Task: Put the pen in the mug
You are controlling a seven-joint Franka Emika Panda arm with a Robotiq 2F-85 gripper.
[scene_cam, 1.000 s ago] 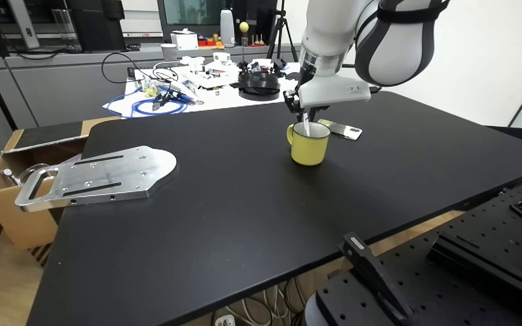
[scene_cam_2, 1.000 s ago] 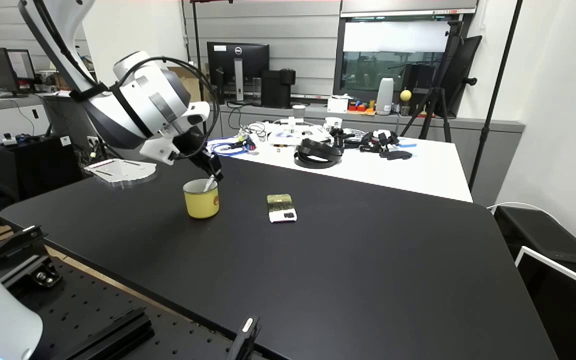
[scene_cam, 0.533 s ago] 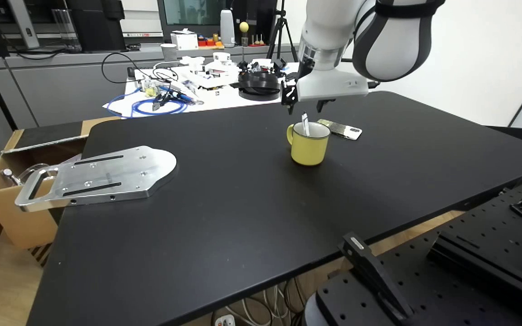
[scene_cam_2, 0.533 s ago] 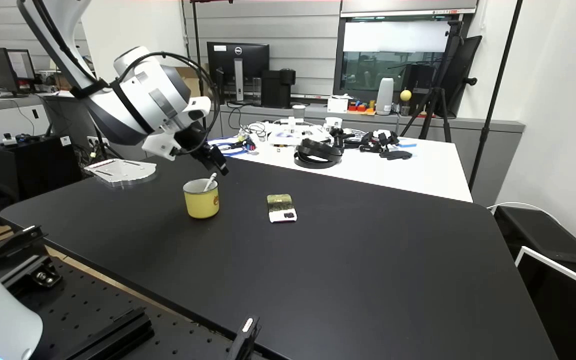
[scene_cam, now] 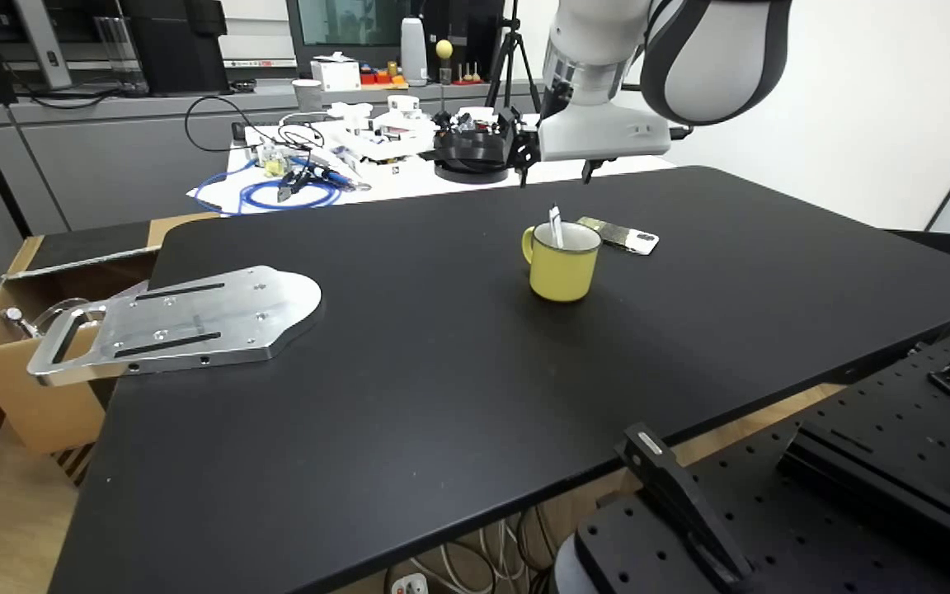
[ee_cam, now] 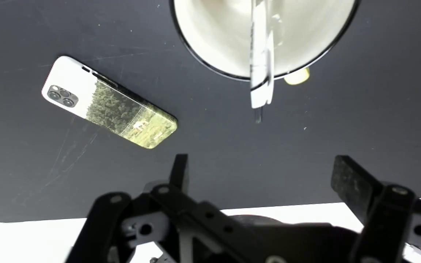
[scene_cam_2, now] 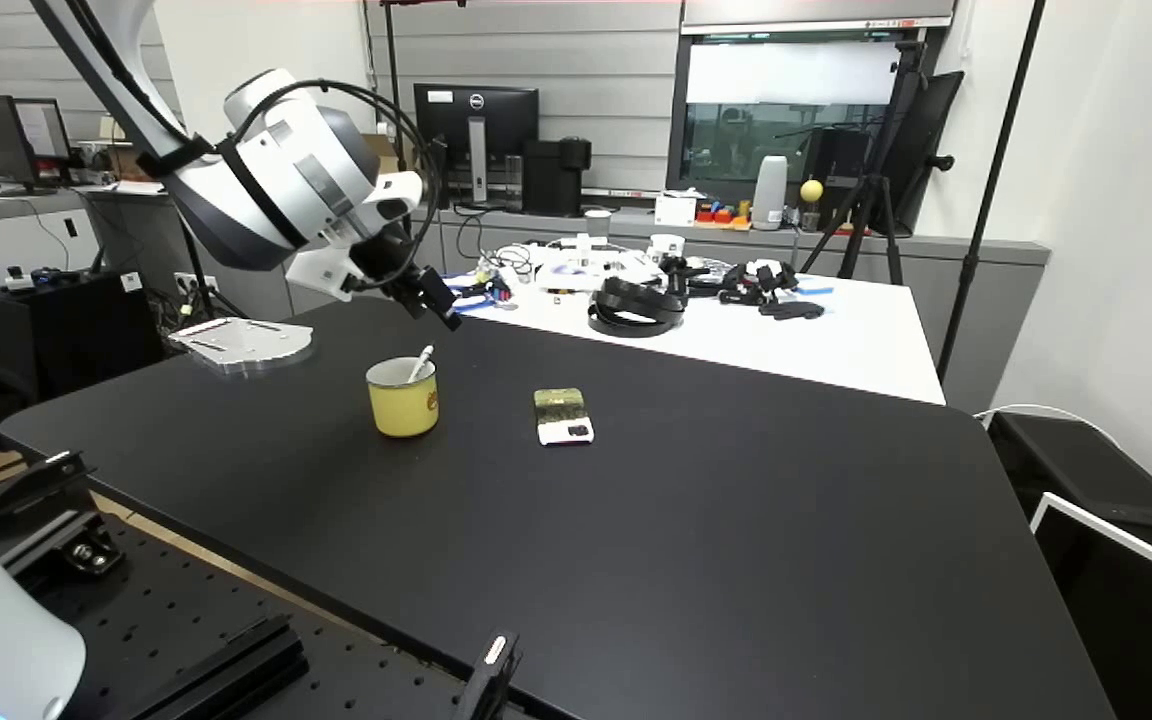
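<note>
The white pen leans inside the yellow mug, its upper end sticking out above the rim. Both also show in an exterior view, with the pen slanting out of the upright mug. My gripper hovers above and behind the mug, apart from pen and mug. Seen from the wrist, the gripper is open, with nothing between its fingers. There the pen crosses the dark rim of the mug, whose far part is cut off by the picture's edge. The pen's lower end is hidden in the exterior views.
A phone in a patterned case lies on the black table close to the mug. A metal plate with a handle overhangs the table edge above a cardboard box. Behind stands a white table with cables and a black round device.
My gripper has opened and let go of the pen, then risen away from the mug. The pen stays leaning in the mug, which has not moved.
</note>
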